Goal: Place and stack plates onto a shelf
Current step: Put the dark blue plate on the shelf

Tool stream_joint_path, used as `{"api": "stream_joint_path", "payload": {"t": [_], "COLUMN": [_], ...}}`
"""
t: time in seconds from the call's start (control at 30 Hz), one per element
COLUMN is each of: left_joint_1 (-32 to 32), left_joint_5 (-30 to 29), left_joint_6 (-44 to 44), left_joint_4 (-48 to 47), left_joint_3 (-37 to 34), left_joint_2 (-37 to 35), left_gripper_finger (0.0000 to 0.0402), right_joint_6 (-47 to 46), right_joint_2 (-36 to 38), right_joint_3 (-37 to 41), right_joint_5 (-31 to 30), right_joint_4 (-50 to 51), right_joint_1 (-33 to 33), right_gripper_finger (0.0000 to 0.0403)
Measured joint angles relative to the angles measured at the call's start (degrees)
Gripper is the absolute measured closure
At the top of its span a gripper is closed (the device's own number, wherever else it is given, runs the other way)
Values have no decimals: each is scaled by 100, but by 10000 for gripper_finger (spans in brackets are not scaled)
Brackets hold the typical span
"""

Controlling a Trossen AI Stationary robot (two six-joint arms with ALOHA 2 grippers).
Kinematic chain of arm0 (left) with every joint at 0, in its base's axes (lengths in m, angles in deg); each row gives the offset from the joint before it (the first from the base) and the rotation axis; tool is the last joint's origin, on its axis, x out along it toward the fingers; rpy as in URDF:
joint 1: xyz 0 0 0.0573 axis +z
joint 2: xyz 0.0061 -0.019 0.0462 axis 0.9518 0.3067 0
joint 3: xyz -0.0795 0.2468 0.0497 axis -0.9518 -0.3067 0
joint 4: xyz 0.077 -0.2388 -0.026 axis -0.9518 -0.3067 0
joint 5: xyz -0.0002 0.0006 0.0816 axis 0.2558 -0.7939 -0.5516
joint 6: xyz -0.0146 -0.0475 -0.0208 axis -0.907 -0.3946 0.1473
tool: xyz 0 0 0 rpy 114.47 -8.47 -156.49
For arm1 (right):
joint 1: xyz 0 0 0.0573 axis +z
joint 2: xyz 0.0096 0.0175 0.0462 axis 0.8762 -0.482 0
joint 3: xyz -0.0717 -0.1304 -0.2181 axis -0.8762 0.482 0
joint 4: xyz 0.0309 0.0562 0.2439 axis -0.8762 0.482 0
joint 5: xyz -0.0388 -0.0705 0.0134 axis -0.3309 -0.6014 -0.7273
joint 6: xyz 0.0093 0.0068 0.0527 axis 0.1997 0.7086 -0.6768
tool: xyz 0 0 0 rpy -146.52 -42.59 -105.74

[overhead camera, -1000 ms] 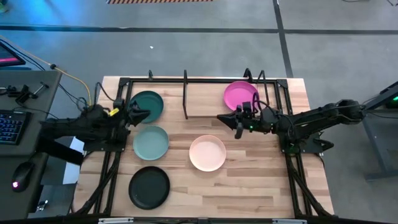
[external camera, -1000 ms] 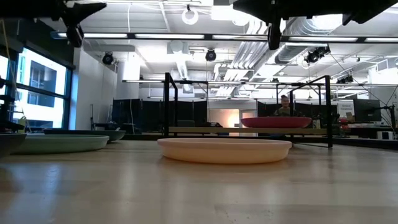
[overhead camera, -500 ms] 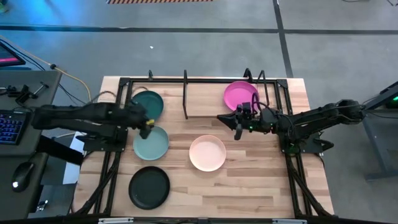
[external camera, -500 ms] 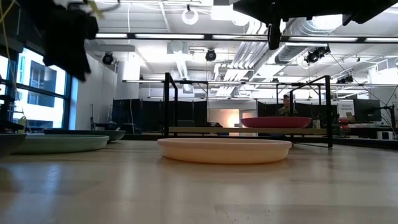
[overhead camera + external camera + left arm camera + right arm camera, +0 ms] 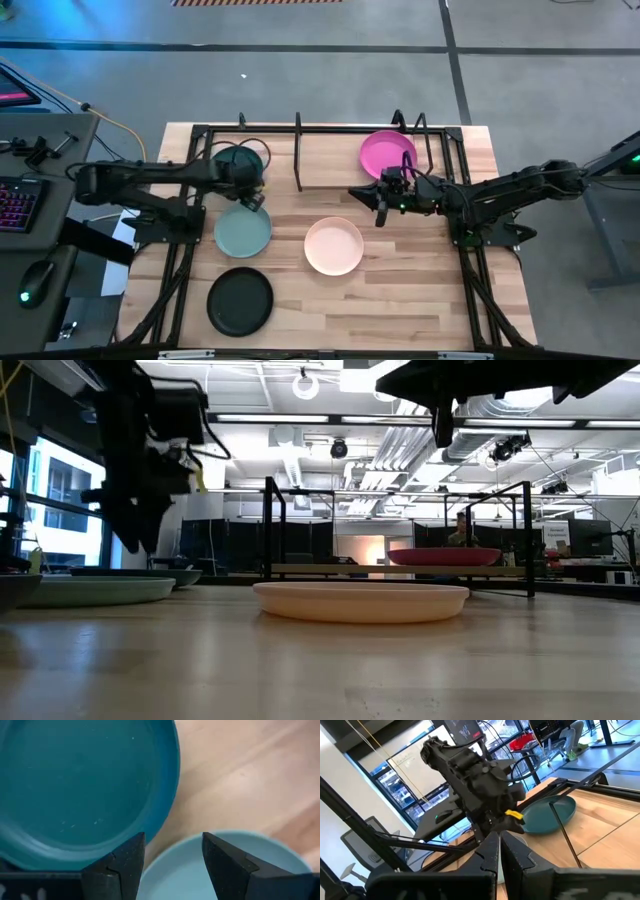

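Left gripper over gap between teal plate and sage plate, jaws apart, empty. Black plate and cream plate on worktop. Magenta plate on shelf. Right gripper beside it, jaws closed, empty.

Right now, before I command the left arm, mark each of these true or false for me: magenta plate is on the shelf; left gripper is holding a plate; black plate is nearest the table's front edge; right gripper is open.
1. The magenta plate lies on the shelf. True.
2. The left gripper grips a plate. False: it is open and empty, above the gap between the dark teal plate and the sage plate.
3. The black plate lies nearest the front edge. True.
4. The right gripper is open. False: its fingers are closed.
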Motion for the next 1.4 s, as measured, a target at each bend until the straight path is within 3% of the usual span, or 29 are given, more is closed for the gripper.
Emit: {"api": "stream_joint_path", "payload": {"t": [0.5,0.67,0.93,1.17,1.4], "left_joint_1": [378,374,383,554,645], "left_joint_5": [121,6,-268,-166,-184], "left_joint_6": [741,809,1201,1399,1765], "left_joint_4": [748,773,720,-21,-1132], "left_joint_3": [-2,2,7,373,1754], "left_joint_2": [1379,1555,1288,693,96], "left_gripper_finger": [216,250,388,398,400], "right_joint_6": [44,63,55,61,136], "right_joint_2": [0,0,0,0,0], "right_joint_3": [0,0,0,0,0], "right_joint_5": [-2,-2,-2,-2,-3], "right_joint_4": [81,89,168,168,190], "right_joint_1": [0,0,0,0,0], "right_gripper_finger": [402,402,402,402,402]}}
